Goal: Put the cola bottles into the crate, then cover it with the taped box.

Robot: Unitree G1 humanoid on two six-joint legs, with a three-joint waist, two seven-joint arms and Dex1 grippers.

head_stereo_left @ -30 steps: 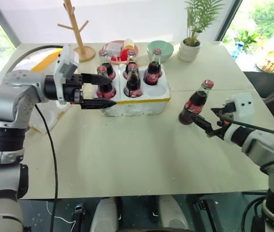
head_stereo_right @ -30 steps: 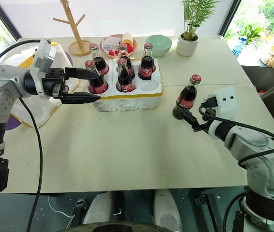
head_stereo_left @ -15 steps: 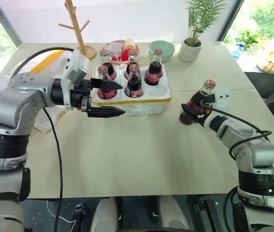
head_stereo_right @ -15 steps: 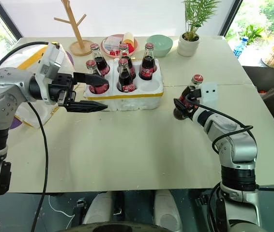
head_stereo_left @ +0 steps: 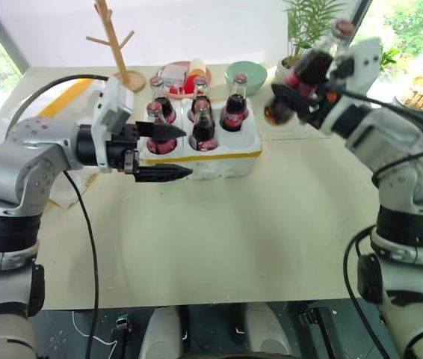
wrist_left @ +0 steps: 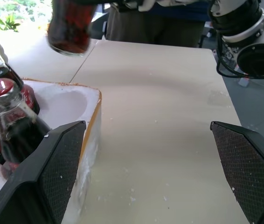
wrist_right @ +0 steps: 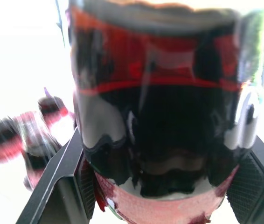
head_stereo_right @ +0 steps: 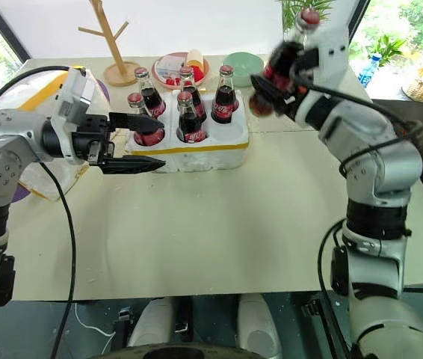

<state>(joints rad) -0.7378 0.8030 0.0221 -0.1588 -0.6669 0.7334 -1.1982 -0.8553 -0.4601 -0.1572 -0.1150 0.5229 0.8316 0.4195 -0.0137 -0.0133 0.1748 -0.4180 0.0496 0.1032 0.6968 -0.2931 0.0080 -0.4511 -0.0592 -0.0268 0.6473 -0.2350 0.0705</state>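
Now the loading step is nearing its end: the right gripper (head_stereo_right: 275,78) is clamped on the sixth cola bottle (head_stereo_right: 282,58), carrying it tilted in the air, above and just to the right of the crate (head_stereo_right: 189,146), with the red cap leaning away toward the robot's right. In the right wrist view the bottle's dark body and red label are sitting squarely between the two black fingers (wrist_right: 57,186). Five cola bottles (head_stereo_right: 184,112) are standing upright in the wells of the crate, and one well, the front right one (wrist_left: 71,100), is lying empty. The left gripper (head_stereo_left: 163,152) is hovering at the crate's front left corner with its fingers spread wide apart, holding nothing; whether it is touching the styrofoam is not clear. A piece of white styrofoam with yellow tape (head_stereo_right: 43,93) is showing behind the left arm, likely the taped box, mostly hidden. By my reckoning, the next move is calling for righting the bottle to upright, lining its base over the empty well, and lowering without knocking the neighbouring bottle (head_stereo_right: 225,97). Covering is waiting after that.
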